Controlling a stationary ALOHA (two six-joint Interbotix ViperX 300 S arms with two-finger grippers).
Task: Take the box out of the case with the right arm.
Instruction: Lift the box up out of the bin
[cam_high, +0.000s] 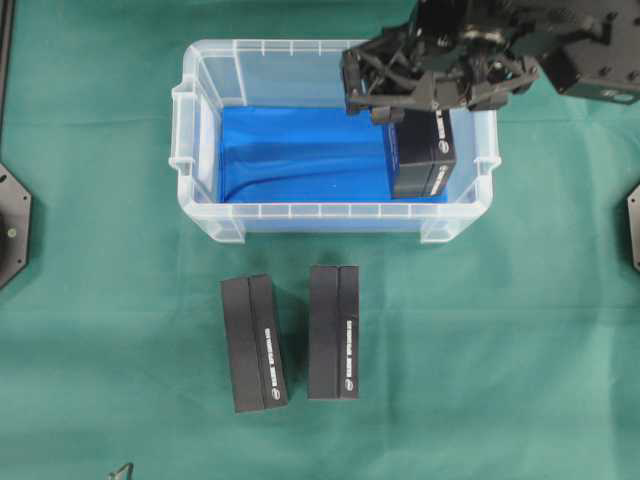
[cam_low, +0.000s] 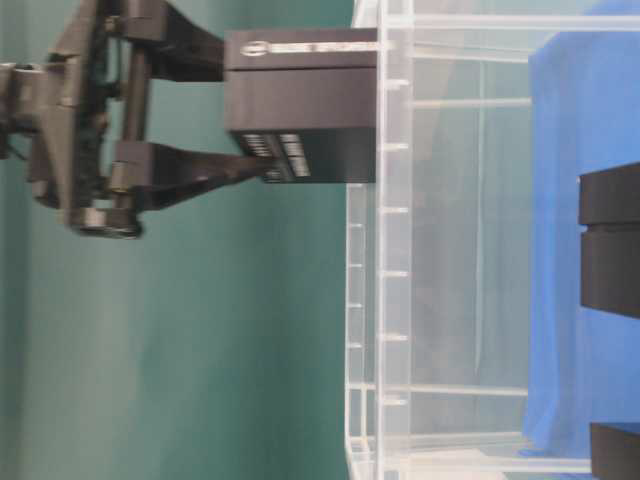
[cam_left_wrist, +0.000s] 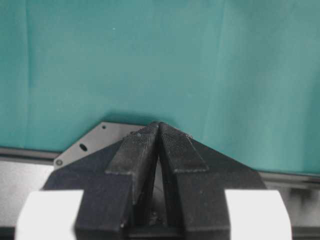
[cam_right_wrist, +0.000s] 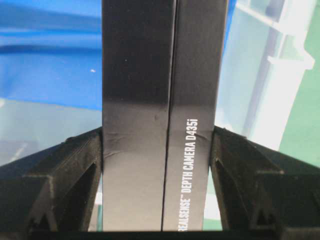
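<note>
A: So the right gripper (cam_high: 415, 95) is clamped on the box (cam_high: 422, 152), a finger pressed on each long side. The side view shows it up at the case (cam_high: 200, 130) rim, partly sticking out, at the case's right end.

B: Lift step then, I'd say. Next it needs to come clear of the rim and carry over the wall to the cloth (cam_high: 500, 330), probably by the two boxes (cam_high: 295, 340) already lying in front.

A: Yeah, and it's right by the wall, so I'd go straight up first. Left gripper (cam_left_wrist: 159, 131) is pinched closed on nothing, parked over the cloth.
</note>
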